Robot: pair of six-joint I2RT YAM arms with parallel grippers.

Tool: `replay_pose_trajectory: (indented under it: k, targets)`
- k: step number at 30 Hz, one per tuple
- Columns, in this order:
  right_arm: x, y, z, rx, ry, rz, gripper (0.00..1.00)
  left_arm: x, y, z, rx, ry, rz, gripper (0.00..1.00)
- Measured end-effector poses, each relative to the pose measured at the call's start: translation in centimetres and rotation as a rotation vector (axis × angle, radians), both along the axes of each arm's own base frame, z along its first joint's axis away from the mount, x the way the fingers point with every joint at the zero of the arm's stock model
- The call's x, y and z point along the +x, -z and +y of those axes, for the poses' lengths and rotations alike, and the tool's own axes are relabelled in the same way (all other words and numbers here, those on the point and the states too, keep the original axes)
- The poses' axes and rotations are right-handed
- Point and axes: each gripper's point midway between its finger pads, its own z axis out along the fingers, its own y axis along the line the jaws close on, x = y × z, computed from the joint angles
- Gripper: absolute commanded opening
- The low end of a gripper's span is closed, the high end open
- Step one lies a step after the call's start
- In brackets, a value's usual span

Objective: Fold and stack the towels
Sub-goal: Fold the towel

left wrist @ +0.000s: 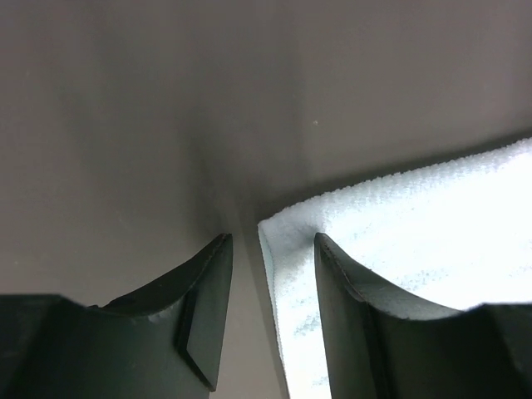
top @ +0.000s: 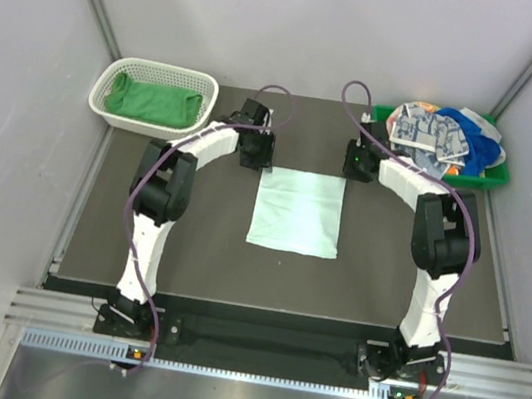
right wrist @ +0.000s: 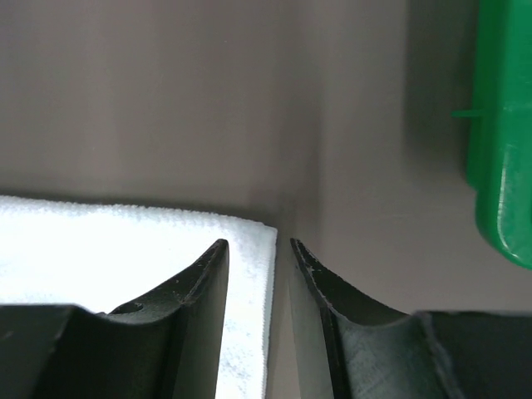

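The pale mint terry towel is lying flat in the middle of the dark matte worktop. Each far corner sits between parted fingers: left pincer and right pincer are both released, gripping nothing. My worry is that the cloth is so flat that closing might catch just the hem, or nothing at all. If one corner slips, the fold goes skewed. The right one's also near the green plastic tray.
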Motion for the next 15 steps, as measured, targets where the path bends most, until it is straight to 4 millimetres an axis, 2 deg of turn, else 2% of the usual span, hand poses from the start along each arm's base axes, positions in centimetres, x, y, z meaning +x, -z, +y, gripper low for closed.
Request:
replay_pose_trajectory:
  k: [7, 15]
  targets:
    - [-0.12, 0.19, -0.64, -0.062, -0.001, -0.005, 0.38, 0.33, 0.27, 0.02, 0.024, -0.002, -0.013, 0.49]
    - [0.30, 0.75, -0.23, -0.086, -0.018, -0.006, 0.37, 0.72, 0.34, -0.11, 0.030, -0.021, -0.034, 0.46]
